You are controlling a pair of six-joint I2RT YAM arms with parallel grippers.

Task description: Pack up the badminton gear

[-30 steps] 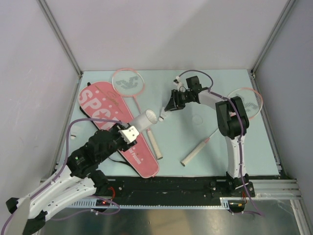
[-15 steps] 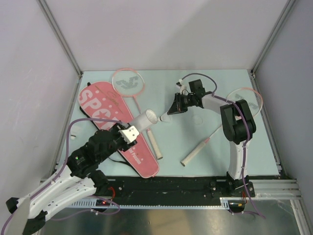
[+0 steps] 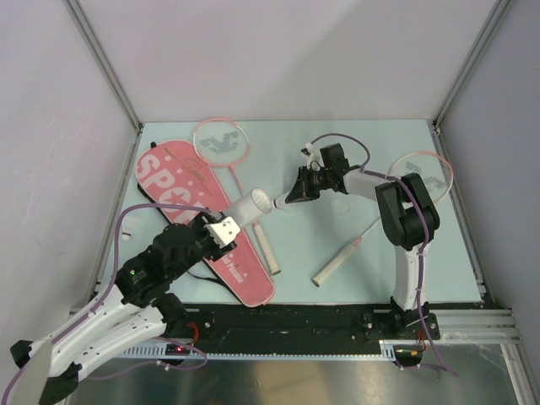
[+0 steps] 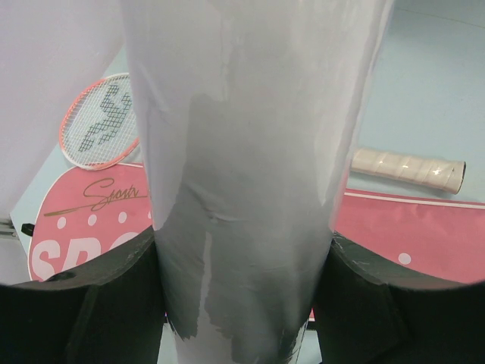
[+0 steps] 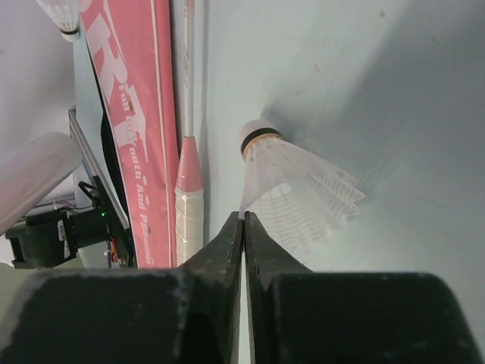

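My left gripper (image 3: 221,229) (image 4: 242,303) is shut on the long white tube (image 3: 246,208) (image 4: 250,152). It holds the tube tilted above the pink "SPORT" bag (image 3: 181,190) (image 4: 424,227), with the open mouth facing right. My right gripper (image 3: 293,196) (image 5: 243,218) is shut on the skirt edge of a white shuttlecock (image 3: 281,202) (image 5: 295,186), just right of the tube's mouth. One pink-rimmed racket (image 3: 221,139) lies beside the bag, its pale handle (image 3: 267,250) (image 5: 189,208) near the front. The second racket (image 3: 426,173) lies at the right, partly under my right arm.
Another shuttlecock (image 5: 59,14) shows at the top left of the right wrist view. A small white object (image 3: 126,234) lies by the table's left edge. The second racket's handle (image 3: 333,268) points to the front middle. Grey walls close in three sides.
My right gripper's jaws have closed on the shuttlecock's skirt and the wrist has moved slightly toward the front. The left arm and tube have not moved.
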